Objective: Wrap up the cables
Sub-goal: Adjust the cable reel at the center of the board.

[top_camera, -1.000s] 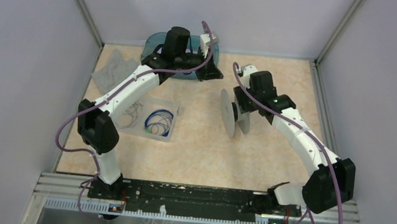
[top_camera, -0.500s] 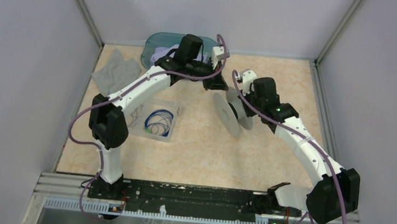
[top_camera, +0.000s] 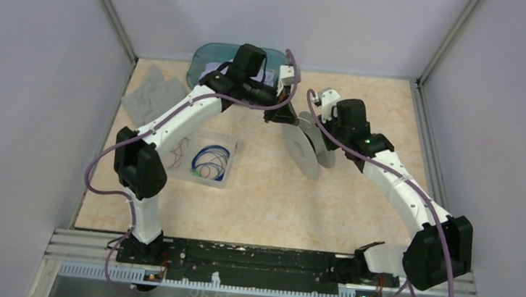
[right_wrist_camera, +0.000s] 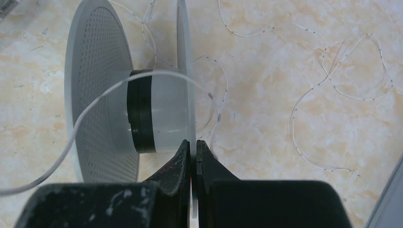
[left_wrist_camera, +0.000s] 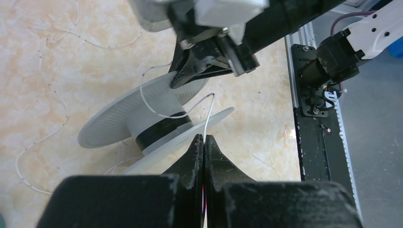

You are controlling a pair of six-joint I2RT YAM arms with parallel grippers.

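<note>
A white spool (top_camera: 302, 151) stands on edge mid-table, its hub banded black (right_wrist_camera: 142, 111). My right gripper (right_wrist_camera: 191, 142) is shut on the rim of the spool's thin flange (right_wrist_camera: 183, 57); it shows in the top view (top_camera: 318, 130) and in the left wrist view (left_wrist_camera: 209, 64). My left gripper (left_wrist_camera: 204, 137) is shut on the whitish cable (left_wrist_camera: 207, 111), which curves up and back onto the hub. That gripper (top_camera: 278, 115) hangs just left of the spool. The same cable (right_wrist_camera: 95, 102) arcs over the hub in the right wrist view. Blue cables (top_camera: 209, 159) lie coiled in a clear tray (top_camera: 222, 181).
Loose whitish cable (right_wrist_camera: 304, 109) trails in loops over the marbled table beside the spool. A grey cloth (top_camera: 150, 94) lies at the back left, next to a teal dish (top_camera: 207, 59). Grey walls close off three sides; the black base rail (top_camera: 249, 260) runs along the near edge.
My right gripper has shut on the spool's flange. The left arm has moved slightly toward the near edge, bringing the whitish cable up to the spool.
</note>
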